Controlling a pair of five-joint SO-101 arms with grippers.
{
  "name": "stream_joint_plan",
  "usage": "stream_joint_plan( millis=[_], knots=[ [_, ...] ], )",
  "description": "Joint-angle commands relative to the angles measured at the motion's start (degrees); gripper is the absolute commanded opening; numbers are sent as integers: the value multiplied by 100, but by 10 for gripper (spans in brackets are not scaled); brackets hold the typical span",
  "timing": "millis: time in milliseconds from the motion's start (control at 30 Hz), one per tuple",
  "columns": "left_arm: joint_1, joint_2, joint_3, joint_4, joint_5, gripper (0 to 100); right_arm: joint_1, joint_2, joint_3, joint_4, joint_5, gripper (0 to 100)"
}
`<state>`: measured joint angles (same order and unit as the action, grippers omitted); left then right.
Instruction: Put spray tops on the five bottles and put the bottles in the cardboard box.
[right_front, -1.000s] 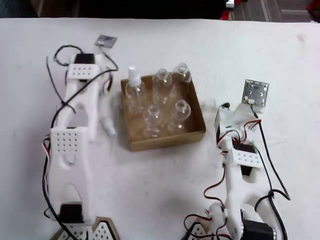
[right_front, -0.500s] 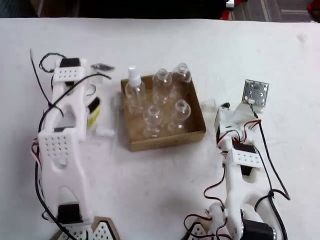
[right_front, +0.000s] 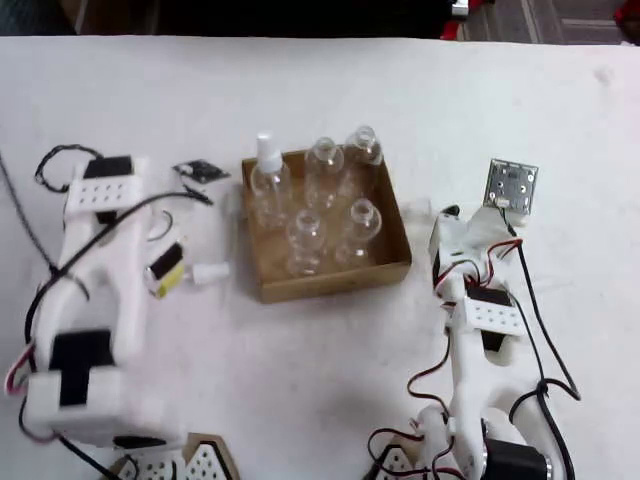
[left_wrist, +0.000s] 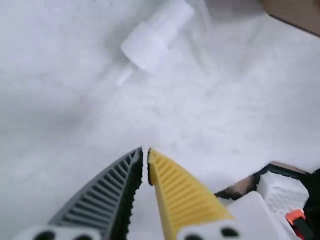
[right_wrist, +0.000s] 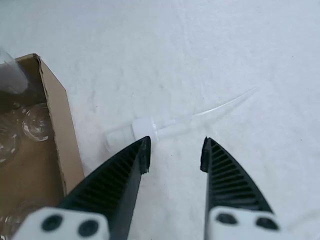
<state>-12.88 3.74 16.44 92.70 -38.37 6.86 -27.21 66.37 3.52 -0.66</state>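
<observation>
Spray top (right_wrist: 134, 131), white with clear tube, lies by empty, parted right hand (right_wrist: 175, 150); left hand (left_wrist: 145, 151) closed, empty.

White table (right_front: 330, 90) w/ dark bg behind, grey floor (right_front: 570, 18) top-right.

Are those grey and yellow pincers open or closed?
Closed: the left gripper has its tips touching, nothing between them.

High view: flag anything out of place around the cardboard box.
Four of the five clear plastic bottles in the brown cardboard box stand uncapped. One white plastic spray top lies loose left of the box, a second spray top right of it.
</observation>
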Motion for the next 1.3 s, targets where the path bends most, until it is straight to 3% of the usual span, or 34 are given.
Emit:
stream_joint_plan(
  millis=[0, 100, 267, 433, 967, 1267],
  knots=[
    [295, -1305, 202, -571, -97, 20, 31, -4, -79, -84, 70, 145],
    [699, -1560, 387, -932, -334, 21, 31, -4, -79, -84, 70, 145],
    [1305, -1490, 1020, -1767, -1591, 86, 31, -4, -79, -84, 70, 145],
    [1376, -1455, 1152, -2488, -1749, 186, 31, -4, -79, -84, 70, 145],
    [1323, 75, 695, -2699, -2787, 188, 31, -4, -79, -92, 70, 145],
    [1305, 233, 721, -3226, -2813, 188, 31, -4, -79, -101, 70, 145]
  ],
)
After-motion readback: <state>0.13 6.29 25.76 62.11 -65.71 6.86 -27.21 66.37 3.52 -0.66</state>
